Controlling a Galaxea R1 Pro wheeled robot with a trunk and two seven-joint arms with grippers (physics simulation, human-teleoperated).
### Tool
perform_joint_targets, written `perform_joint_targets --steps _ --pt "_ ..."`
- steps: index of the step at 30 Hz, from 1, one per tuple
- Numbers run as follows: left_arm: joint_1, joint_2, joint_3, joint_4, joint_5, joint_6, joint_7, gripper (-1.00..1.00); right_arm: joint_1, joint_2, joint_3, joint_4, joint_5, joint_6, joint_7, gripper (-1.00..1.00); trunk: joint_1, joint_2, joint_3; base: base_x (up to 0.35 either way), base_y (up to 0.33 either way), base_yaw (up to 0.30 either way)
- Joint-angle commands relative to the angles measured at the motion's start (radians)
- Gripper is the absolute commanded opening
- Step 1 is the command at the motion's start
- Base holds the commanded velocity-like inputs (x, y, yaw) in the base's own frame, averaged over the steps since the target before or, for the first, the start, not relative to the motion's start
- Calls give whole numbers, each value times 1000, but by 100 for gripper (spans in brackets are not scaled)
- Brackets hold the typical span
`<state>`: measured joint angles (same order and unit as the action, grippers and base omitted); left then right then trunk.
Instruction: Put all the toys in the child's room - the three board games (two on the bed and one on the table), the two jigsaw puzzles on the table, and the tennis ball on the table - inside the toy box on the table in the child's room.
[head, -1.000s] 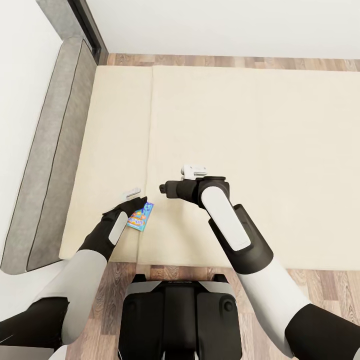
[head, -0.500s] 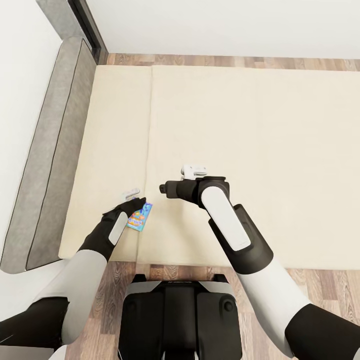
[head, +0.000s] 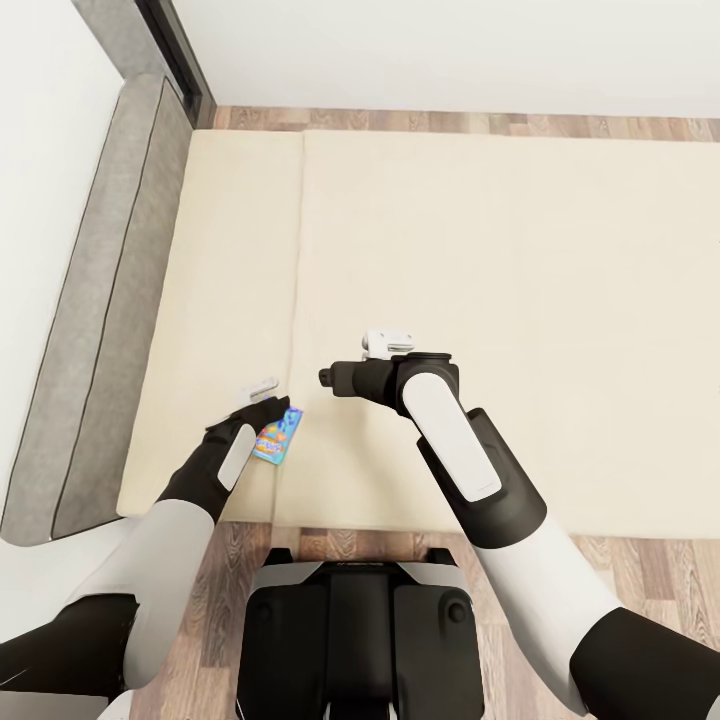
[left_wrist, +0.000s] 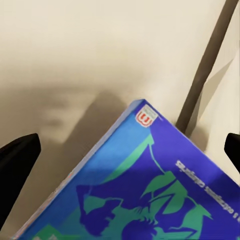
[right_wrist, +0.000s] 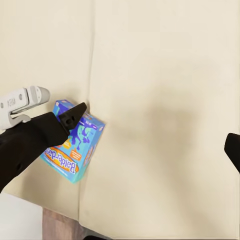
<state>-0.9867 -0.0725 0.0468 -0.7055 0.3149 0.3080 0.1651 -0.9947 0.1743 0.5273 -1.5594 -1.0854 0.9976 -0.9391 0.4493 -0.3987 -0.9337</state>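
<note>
Lying between the left gripper's (left_wrist: 127, 150) spread, untouching fingers (left_wrist: 17, 160), the blue board game (left_wrist: 150, 185) rests on the bed (head: 480, 250).

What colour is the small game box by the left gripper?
Blue cartoon-printed card box, orange lettered band; right wrist view.

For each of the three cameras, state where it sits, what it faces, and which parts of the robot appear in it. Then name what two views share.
Head view: on the robot's head, looking down over the bed; both arms, left gripper, right gripper and base show.
Left wrist view: near the left gripper, facing the blue board game close up; dark fingertips at the edges.
Right wrist view: near the right gripper, looking at the bed's seam; a fingertip and the left arm show.
Shared: all three show the blue board game.
</note>
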Motion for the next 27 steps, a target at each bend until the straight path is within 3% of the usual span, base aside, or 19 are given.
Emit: perform_joint_targets --steps 1,27 --pt "0 0 3 15 18 8 7 100 -1 0 0 -1 -8 4 -10 100 1 -1 -1 -93 -54 0" --pt "0 -1 4 12 18 8 15 100 -1 0 0 -2 -8 4 -10 100 1 -1 -1 -24 -13 0"
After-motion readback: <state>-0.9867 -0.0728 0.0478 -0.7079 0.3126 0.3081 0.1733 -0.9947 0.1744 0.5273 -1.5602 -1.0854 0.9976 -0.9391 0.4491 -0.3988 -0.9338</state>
